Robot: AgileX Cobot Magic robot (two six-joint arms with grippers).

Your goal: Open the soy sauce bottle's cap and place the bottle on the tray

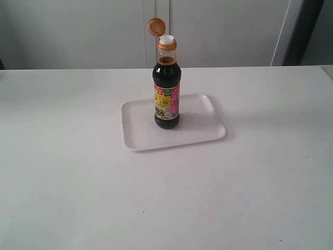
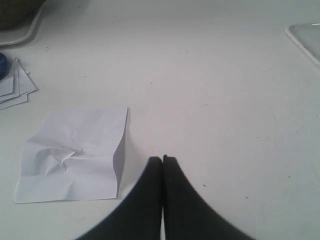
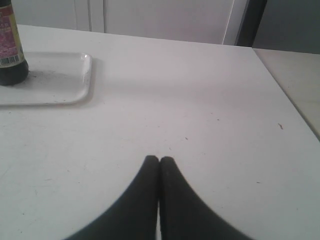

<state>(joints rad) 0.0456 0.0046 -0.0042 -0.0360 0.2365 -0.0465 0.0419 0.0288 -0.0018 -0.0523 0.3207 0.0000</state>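
Now: soy sauce bottle [image 1: 166,88] upright on tray [image 1: 140,135], mid frame in exterior view. Cap [image 1: 155,26] flipped open, hanging back off collar, white spout bare. Both jobs look done.

Left gripper [image 2: 162,159] w/ tips pressed together, empty, over bare table [image 2: 210,100] near crumpled paper [image 2: 75,152]. Right gripper [image 3: 159,159] tips together too, empty, well apart from tray.

Risks, prob: any bump to tray or table = tall thin bottle tips, open spout spills dark sauce. Best kept away.

The white table [image 1: 78,172] carries the tray [image 1: 140,136] and a creased paper sheet [image 2: 75,155]
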